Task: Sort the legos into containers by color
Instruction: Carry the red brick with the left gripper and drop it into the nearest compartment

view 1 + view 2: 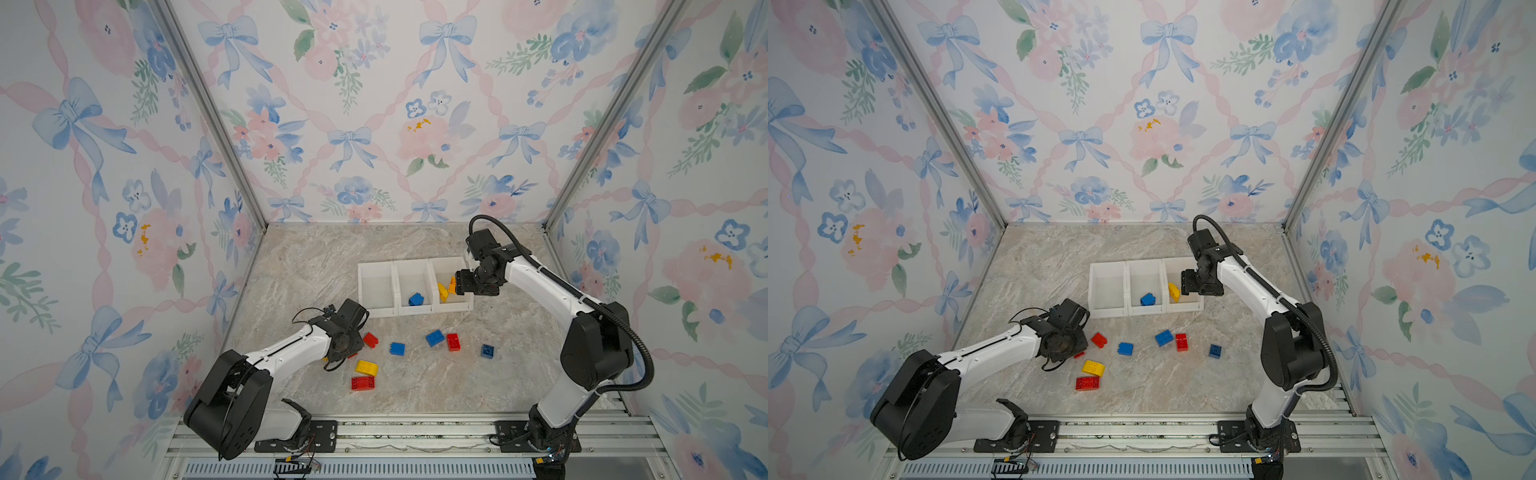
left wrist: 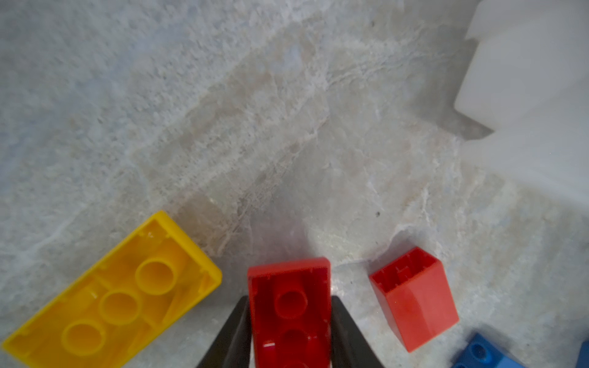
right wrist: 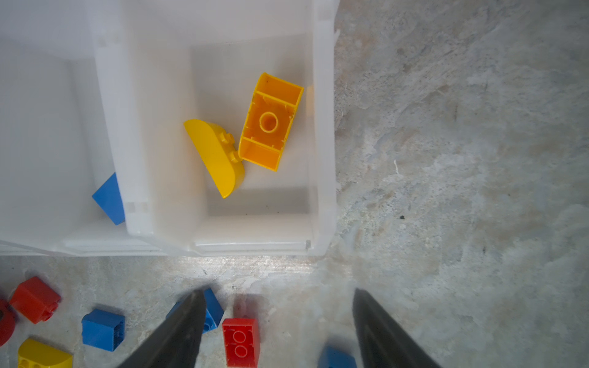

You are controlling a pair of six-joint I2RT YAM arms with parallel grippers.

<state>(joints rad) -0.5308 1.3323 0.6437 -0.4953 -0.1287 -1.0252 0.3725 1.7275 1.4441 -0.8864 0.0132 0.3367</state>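
Left claw (image 2: 289, 298) is closing on a red brick (image 2: 288, 283) near the containers (image 1: 415, 311), right claw (image 3: 278, 290) gapes empty; next, lift it into the vacant bin (image 1: 375, 291).

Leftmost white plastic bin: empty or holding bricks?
Empty. Both top views show the leftmost white plastic bin with a bare floor; no brick inside.

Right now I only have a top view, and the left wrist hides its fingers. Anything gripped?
Observer: Left wrist view: the left gripper is closing on both long sides of a red brick, hollow underside up.
Operator: Right gripper?
Observer: Right wrist view: open, nothing between its fingers.
Operator: Rightmost bin?
Observer: Two inside: a curved yellow brick and a yellow brick lying hollow side up.
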